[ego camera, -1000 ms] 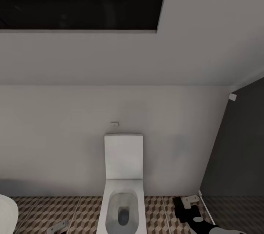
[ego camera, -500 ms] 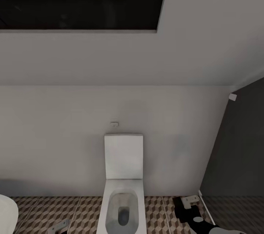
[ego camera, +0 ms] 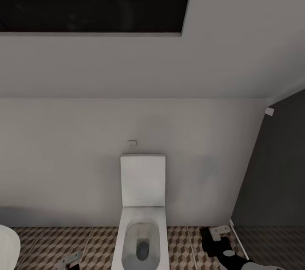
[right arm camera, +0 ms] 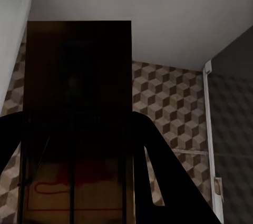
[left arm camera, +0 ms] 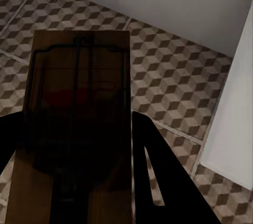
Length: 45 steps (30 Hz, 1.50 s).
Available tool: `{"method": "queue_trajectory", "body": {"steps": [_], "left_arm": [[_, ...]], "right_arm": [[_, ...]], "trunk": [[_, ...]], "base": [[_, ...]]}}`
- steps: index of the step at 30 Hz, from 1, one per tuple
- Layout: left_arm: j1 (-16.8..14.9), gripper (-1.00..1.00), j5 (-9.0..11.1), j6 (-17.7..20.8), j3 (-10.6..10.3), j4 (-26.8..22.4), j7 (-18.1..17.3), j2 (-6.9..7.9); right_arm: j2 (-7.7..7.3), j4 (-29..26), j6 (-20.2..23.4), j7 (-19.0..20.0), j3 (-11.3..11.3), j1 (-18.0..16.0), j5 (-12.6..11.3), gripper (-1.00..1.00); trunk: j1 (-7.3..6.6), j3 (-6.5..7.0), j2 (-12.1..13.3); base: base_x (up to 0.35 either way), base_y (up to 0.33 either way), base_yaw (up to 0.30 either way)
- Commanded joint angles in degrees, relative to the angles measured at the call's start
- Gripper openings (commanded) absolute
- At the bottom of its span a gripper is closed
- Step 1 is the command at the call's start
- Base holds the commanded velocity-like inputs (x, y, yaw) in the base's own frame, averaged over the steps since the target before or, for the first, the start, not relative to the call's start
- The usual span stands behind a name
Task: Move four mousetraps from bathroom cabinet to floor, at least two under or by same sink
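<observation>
In the left wrist view a brown wooden mousetrap (left arm camera: 79, 113) with dark wire parts is clamped between the dark fingers of my left gripper (left arm camera: 74, 182), above the cube-patterned bathroom floor (left arm camera: 174, 71). A second mousetrap (right arm camera: 79, 97) shows in the right wrist view, with my right gripper (right arm camera: 76, 182) shut on it over the same tiles (right arm camera: 168, 97). From the head view the left gripper (ego camera: 67, 260) hangs low at the bottom left of the toilet and the right gripper (ego camera: 217, 232) at its right. The cabinet is out of view, and only the edge of the bathroom sink shows at the lower left.
A white toilet (ego camera: 142, 202) stands against the pale wall straight ahead, between my two arms. A white rounded rim (ego camera: 8, 246) pokes in at the lower left. A dark grey wall with a white skirting strip (ego camera: 237, 238) closes the right side.
The head view has shifted very slightly, so the white rim at the lower left shows a little less. Both grippers keep their hold on the mousetraps.
</observation>
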Motion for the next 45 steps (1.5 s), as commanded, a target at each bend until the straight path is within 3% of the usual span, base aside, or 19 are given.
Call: {"method": "queue_trajectory", "body": {"steps": [1,8,12,14,18,21,25,29,32,45], "left_arm": [[-0.1,-1.00,-0.1,-0.2,-0.4,-0.7,0.4,0.17],[-0.2,-1.00,-0.4,0.6,-0.4,-8.5,2.0,2.16],[-0.4,-1.00,-0.7,1.3,-0.5,-13.7,5.6,2.55],[-0.6,-1.00,-1.1,3.4,-0.5,-16.2,8.4,2.64],[-0.8,-1.00,-4.2,11.5,-0.5,-23.2,13.8,2.76],[-0.8,-1.00,-6.9,14.0,-0.5,-25.5,15.3,2.37],[-0.8,-1.00,-9.3,15.0,-0.5,-26.6,16.6,1.90],[-0.9,-1.00,-9.9,15.3,-0.5,-27.2,17.2,2.05],[-0.9,-1.00,-10.0,15.3,-0.5,-27.3,17.3,2.01],[-0.9,-1.00,-10.2,15.4,-0.5,-27.1,17.3,1.94]], "right_arm": [[0.04,0.2,-0.3,0.0,0.5,0.0,-0.6,-1.00],[-0.13,0.1,-0.3,0.0,0.5,0.0,-0.6,-1.00],[-0.58,-0.1,-0.3,0.1,0.4,0.0,-0.7,-1.00],[-0.66,-0.2,-0.3,0.1,0.3,0.0,-0.8,-1.00],[-0.73,-0.4,-0.3,0.2,0.0,0.0,-1.0,-1.00],[-0.75,-0.5,-0.3,0.6,-0.1,0.0,-1.4,-1.00],[-0.79,-0.5,-0.2,4.9,-0.2,0.0,-2.7,-1.00],[-0.89,-0.3,-0.1,10.9,-0.1,0.0,-4.8,-1.00],[-0.91,-0.2,-0.1,12.2,-0.1,0.0,-5.4,-1.00],[-0.93,-0.3,-0.2,8.7,-0.1,0.0,-5.6,-1.00]], "trunk": [[0.25,-0.21,-0.5],[1.78,-1.46,-3.3],[2.66,-2.18,-4.9],[3.10,-2.54,-5.7],[3.98,-3.26,-7.3],[4.64,-3.80,-8.5],[5.52,-4.52,-10.1],[6.40,-5.23,-11.7],[7.05,-5.77,-12.9],[9.91,-8.11,-18.1]], "base": [[0.000,0.000,0.000],[0.000,0.000,0.000],[0.000,0.000,0.000],[0.000,0.000,0.000],[0.000,0.000,0.000],[0.000,0.000,0.000],[0.000,0.000,0.000],[0.000,0.000,0.000],[0.000,0.000,0.000],[0.000,0.000,0.000]]}}
